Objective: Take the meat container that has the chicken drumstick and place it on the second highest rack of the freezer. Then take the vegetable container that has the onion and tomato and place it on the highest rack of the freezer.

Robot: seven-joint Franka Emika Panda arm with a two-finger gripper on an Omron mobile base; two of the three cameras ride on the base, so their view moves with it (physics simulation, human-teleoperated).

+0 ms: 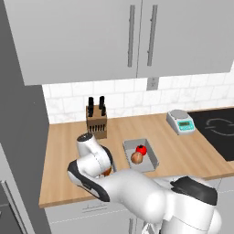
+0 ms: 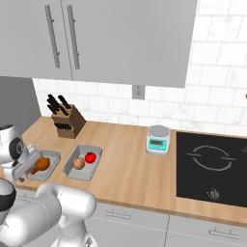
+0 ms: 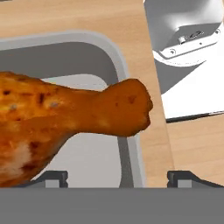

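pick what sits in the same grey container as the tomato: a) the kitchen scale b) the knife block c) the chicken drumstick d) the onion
d: the onion lies beside the tomato in one grey container, while the chicken drumstick has its own container next to it on the counter.

A wooden counter carries a knife block with dark handles at ten o'clock, a small grey kitchen scale with a green display near the middle, and a black cooktop at three o'clock, below grey wall cabinets.
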